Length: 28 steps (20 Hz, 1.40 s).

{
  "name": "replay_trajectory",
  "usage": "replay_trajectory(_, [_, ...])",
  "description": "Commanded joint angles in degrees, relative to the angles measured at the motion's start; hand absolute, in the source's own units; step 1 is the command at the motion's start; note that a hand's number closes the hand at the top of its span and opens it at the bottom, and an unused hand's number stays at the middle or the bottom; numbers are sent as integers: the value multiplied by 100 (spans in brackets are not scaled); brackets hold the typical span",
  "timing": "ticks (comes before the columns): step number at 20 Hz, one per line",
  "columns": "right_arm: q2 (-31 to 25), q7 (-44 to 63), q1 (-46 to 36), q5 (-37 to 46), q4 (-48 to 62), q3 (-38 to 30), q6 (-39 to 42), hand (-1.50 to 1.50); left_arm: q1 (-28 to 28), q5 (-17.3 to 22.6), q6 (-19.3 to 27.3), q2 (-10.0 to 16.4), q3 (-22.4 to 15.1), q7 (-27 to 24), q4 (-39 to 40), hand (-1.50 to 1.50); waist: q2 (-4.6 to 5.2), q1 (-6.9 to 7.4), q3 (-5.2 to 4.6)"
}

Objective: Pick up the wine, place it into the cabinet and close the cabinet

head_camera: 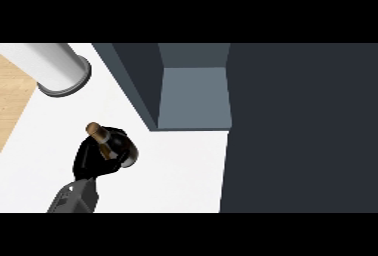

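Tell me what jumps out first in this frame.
The left hand, at lower left on the white counter, is curled round the wine bottle, whose tan neck pokes out up and to the left. Just above and to the right, the dark cabinet stands open, showing a paler inside. A white cylinder sits at upper left.

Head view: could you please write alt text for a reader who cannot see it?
The robot's left hand is curled round a dark wine bottle over the white counter. The open grey cabinet stands beyond it to the right.
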Motion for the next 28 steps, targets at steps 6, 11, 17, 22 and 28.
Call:
replay_trajectory(6, [-26,75,354,-460,-771,-147,78,-150,39,-978,561,149,-448,-1128,267,150,10,-23,-8])
replay_trajectory(11, [73,153,232,-381,-597,-181,-29,-150,769,-596,475,134,-421,-469,-834,150,-18,93,-2])
replay_trajectory(17, [-1,97,468,-503,-670,-334,191,-150,1413,-489,743,373,-321,-234,-2285,150,-17,80,0])
replay_trajectory(22, [-37,184,12,-521,-324,-360,142,-150,1766,-468,1064,63,-475,-64,-3459,150,-13,103,-1])
replay_trajectory(28, [234,1,523,-216,-692,-34,163,-150,2431,225,573,63,-759,1289,-5165,150,-23,86,1])
